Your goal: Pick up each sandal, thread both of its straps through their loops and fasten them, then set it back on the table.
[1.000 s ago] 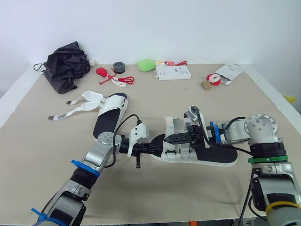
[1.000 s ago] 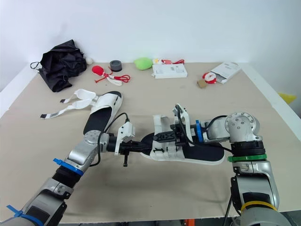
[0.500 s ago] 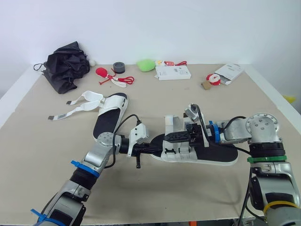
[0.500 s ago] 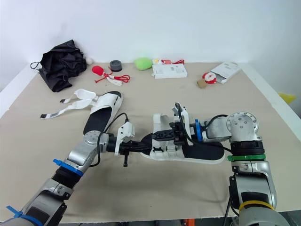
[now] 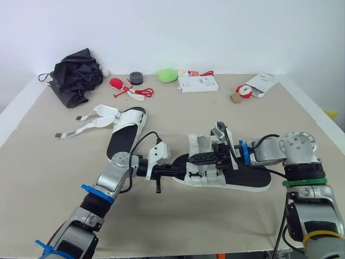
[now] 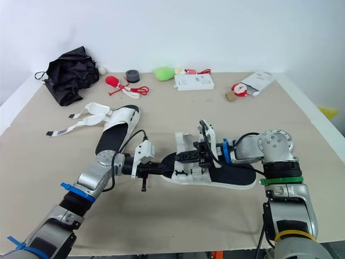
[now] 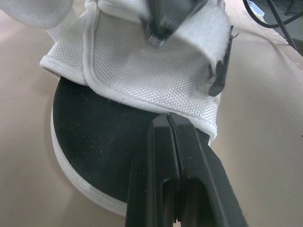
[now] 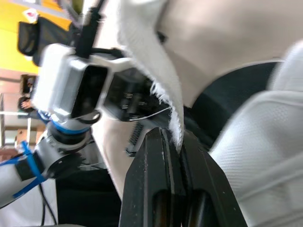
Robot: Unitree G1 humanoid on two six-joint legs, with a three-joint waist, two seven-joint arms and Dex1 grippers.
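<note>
Right gripper (image 8: 169, 135) clamps the sandal's (image 5: 253, 175) white strap (image 8: 151, 61), while left gripper (image 7: 168, 119), fingers pressed together, rests on the toe (image 7: 85, 151) directly ahead.

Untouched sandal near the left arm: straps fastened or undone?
Undone. The sandal has both straps lying spread flat on the table, stretched sideways off the footbed.

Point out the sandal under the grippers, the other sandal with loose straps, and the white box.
near sandal (image 5: 256, 176): left eye view, black footbed at the heel.
far sandal (image 5: 125, 135): left eye view, black footbed.
white box (image 5: 198, 82): left eye view, top face.
</note>
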